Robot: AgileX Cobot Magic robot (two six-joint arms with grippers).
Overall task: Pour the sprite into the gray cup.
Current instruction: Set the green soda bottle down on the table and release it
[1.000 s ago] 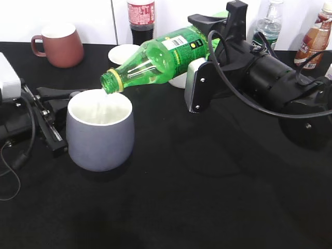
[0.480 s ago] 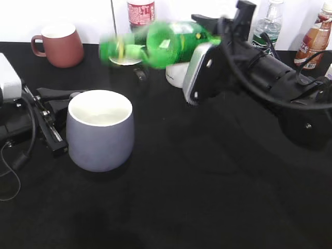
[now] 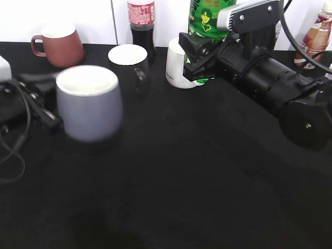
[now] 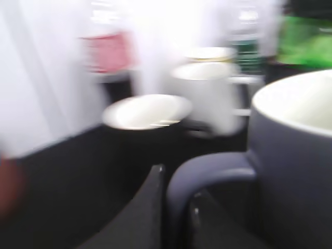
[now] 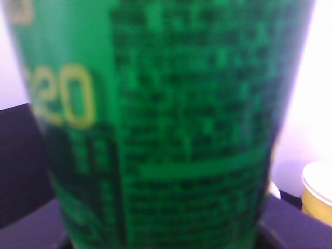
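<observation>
Right claw (image 3: 199, 65) clamped on sprite (image 3: 205, 15), bottle upright, held behind and right of gray cup (image 3: 88, 104), well apart from it. Bottle base just beside white mug (image 3: 175, 65); can't tell whether base touches tabletop (image 3: 181, 181) or hangs just above. Right wrist view mostly filled with green label, blurred.

Gray cup held upright in the air above left of tabletop, blurred in exterior view. Left claw (image 4: 174, 207) at cup handle (image 4: 207, 171): one finger outside the loop, one seemingly inside it. Gripped on handle.

Cup contents: white interior visible, liquid level not readable from either view.

Other items, relative to gray cup: black mug (image 3: 132, 59) behind and right, cola bottle (image 3: 141, 21) behind that, brown mug (image 3: 59, 44) behind and left, more bottles far right at back.

Progress, judged: bottle upright and away from cup reads as pour phase over, not pour pending. Can't verify from cup fill. Left, if so: set sprite and cup down, release, retract both arms. If cup actually empty: bring bottle over the rim, tilt neck down.

Risk: bottle cap not in view, bottle probably open; keep vertical.
</observation>
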